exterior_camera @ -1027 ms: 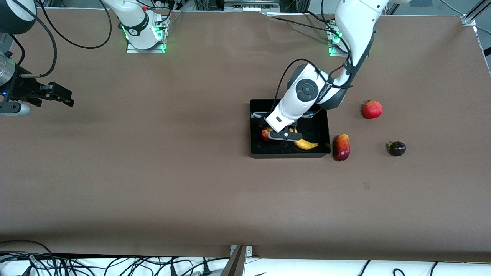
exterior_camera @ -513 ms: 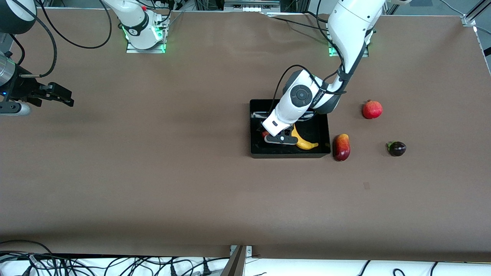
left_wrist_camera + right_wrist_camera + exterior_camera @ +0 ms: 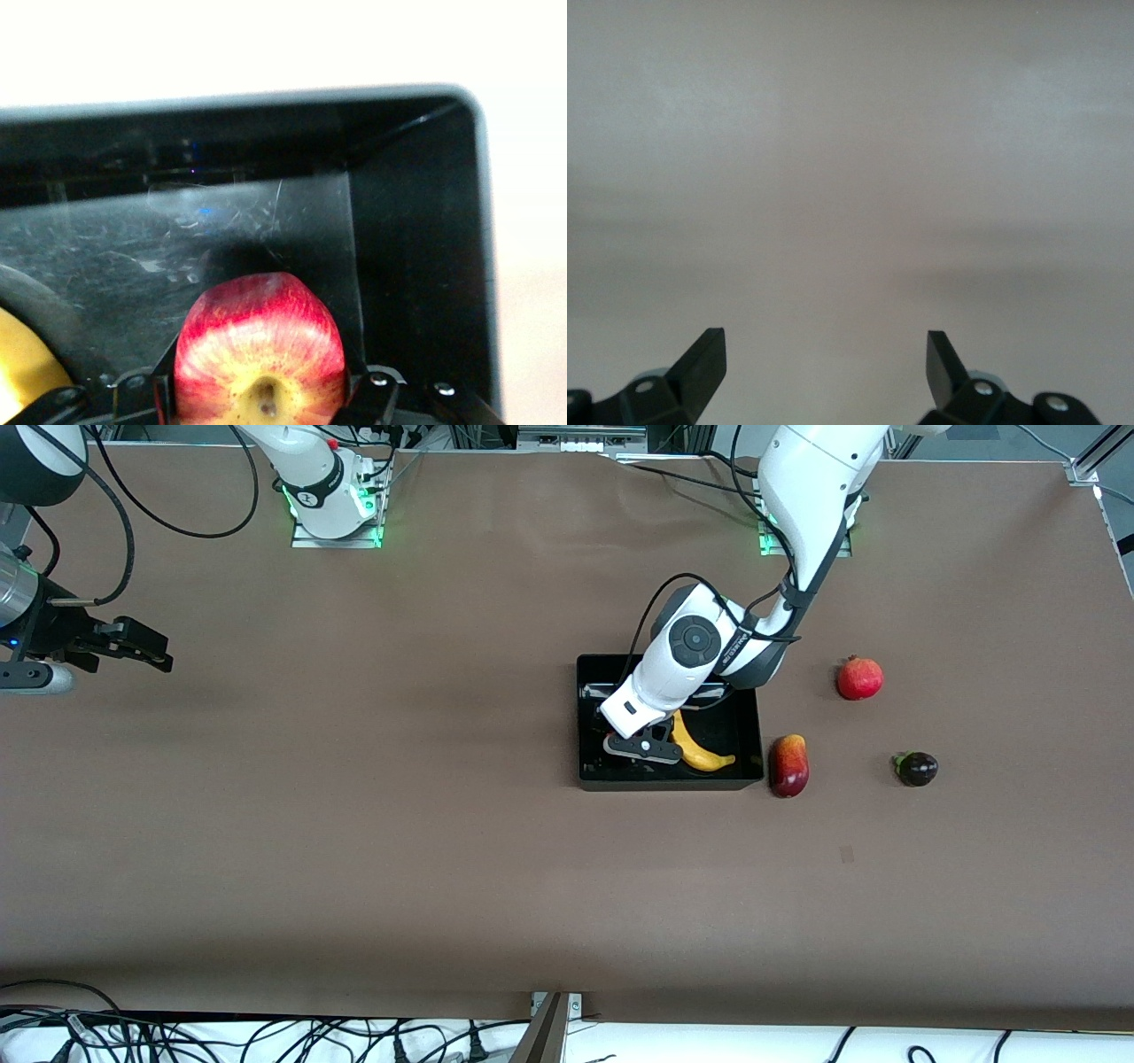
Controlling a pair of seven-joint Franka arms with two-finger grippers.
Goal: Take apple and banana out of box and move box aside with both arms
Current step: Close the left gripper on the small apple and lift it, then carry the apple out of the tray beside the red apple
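Here the box (image 3: 747, 731) sits mid-table toward the left arm's end, and everything else can be placed from it. Nearest the front camera, the mango (image 3: 788, 765) lies just beside the box's corner, on the side toward the left arm's end of the table. The dark purple fruit (image 3: 916, 768) is farther out along that same side, well apart from the box. Inside the box the banana (image 3: 702, 755) lies near the wall closest to the camera. Beside it the left gripper (image 3: 640, 749) is down in the box — the left wrist view shows the apple (image 3: 260, 354) between its fingers (image 3: 379, 398), which sit against the apple's two sides; whether they grip it firmly I cannot tell. The apple lies close to the box's end wall (image 3: 425, 257). Farther from the camera, the pomegranate (image 3: 859, 677) rests on the table, apart from the box on the left arm's side. Well away, the right gripper (image 3: 826, 365) waits over bare table (image 3: 354, 824) at the right arm's end, fingers spread wide with nothing between them.
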